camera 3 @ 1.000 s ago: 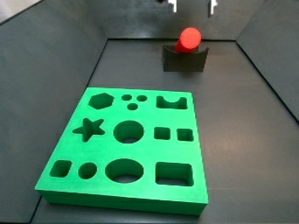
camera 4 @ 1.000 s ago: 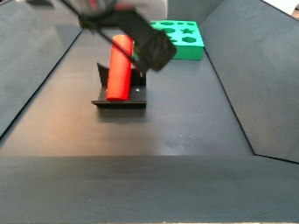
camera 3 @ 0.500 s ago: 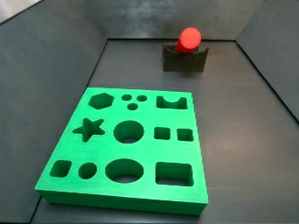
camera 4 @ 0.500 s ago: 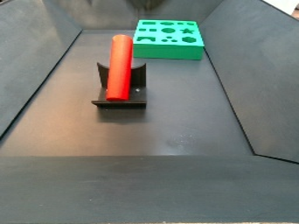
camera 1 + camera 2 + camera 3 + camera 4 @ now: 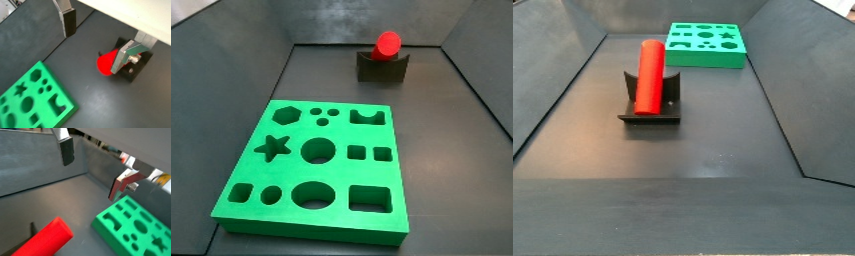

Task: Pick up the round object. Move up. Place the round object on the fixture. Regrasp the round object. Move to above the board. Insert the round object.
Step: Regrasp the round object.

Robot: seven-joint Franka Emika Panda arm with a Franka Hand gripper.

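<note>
The gripper [image 5: 95, 37] shows only in the wrist views, raised well above the floor with its two silver fingers [image 5: 66, 150] spread wide and nothing between them. In both side views it is out of the picture.

Below it, in a wrist view, the round object [image 5: 107, 63] appears end-on as a bright red disc, partly hidden behind one finger plate [image 5: 121, 57]. It rests on the fixture [image 5: 133, 70], whose dark body pokes out beside that finger. In a wrist view the red peg's end [image 5: 44, 238] lies low in the foreground, apart from both fingers.

In a side view the round object [image 5: 647, 75] lies along the notch of the fixture [image 5: 652, 105], sloping, its far end higher than its near end and overhanging the block. The fixture stands on the dark floor [image 5: 714, 150] near the middle of the enclosure, closer to one side wall. In a side view the peg [image 5: 386, 42] sits on the fixture [image 5: 382, 68] close to the back wall.

The board [image 5: 314, 168] lies flat on the floor, well apart from the fixture; its hexagon, star, round and square holes are all empty. In a side view the board [image 5: 706, 45] lies at the far end, and both wrist views catch it [image 5: 32, 100] [image 5: 137, 228] beside the peg.
</note>
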